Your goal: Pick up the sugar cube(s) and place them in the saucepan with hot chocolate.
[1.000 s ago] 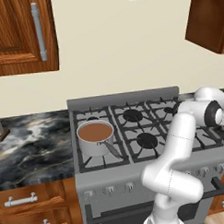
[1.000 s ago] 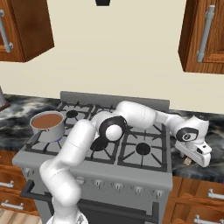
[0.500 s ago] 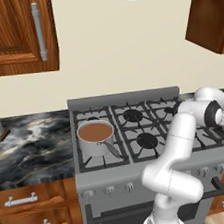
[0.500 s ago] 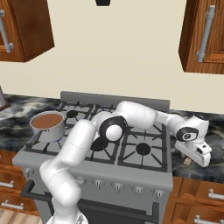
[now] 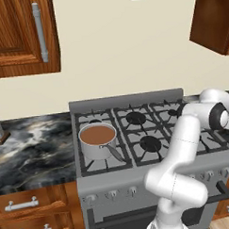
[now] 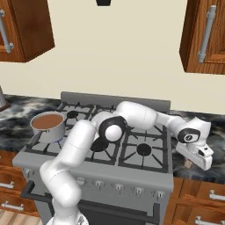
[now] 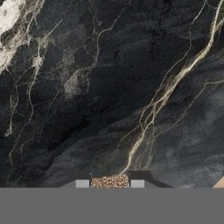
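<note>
Our gripper (image 7: 110, 184) low over dark marbled counter (image 7: 109, 87), fingers closed on a speckled brown sugar cube (image 7: 109, 181), saucepan with hot chocolate (image 5: 98, 140) on the stove's (image 5: 136, 134) front-left burner, well apart.

Grey gas stove (image 5: 104, 168) as landmark: carries saucepan with hot chocolate (image 5: 98, 140) on front-left burner, handle toward front edge. Dark marbled table (image 5: 33, 148) flanks stove left and right (image 6: 217, 149). Brown speckled sugar cube (image 7: 109, 181) on table right of stove.
</note>
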Robot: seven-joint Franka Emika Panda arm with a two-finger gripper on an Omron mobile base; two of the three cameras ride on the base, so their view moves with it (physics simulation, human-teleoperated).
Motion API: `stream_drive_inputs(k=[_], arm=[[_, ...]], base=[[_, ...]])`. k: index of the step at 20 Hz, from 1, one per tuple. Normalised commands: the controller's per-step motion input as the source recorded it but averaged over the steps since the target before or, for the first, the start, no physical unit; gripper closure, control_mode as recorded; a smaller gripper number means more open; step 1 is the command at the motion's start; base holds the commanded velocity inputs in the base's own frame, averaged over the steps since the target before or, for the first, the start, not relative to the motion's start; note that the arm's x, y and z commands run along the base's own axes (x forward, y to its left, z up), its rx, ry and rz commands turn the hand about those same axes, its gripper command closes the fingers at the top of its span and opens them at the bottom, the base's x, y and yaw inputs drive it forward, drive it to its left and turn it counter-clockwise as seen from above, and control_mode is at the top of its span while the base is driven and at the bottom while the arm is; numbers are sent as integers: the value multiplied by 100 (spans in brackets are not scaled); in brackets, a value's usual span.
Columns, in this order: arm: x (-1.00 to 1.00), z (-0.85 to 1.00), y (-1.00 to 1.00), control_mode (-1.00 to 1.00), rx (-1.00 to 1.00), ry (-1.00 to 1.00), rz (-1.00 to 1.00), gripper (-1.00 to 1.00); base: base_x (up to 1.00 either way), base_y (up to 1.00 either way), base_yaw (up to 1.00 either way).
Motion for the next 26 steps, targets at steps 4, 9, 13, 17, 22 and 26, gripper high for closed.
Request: stream_drive_inputs(k=[4, 9, 13, 17, 22, 26], arm=[[-19, 17, 37, -100, 0, -4, 0, 100], [-5, 62, 67, -100, 0, -9, 0, 100], [0, 90, 74, -100, -7, -1, 0, 100], [0, 51, 98, -100, -7, 0, 0, 100], [0, 44, 100, -100, -12, 0, 2, 100], [1, 48, 100, -100, -16, 0, 9, 100]], base=[[0, 0, 0], [0, 0, 0], [0, 0, 0], [0, 0, 0], [0, 0, 0], [0, 0, 0]])
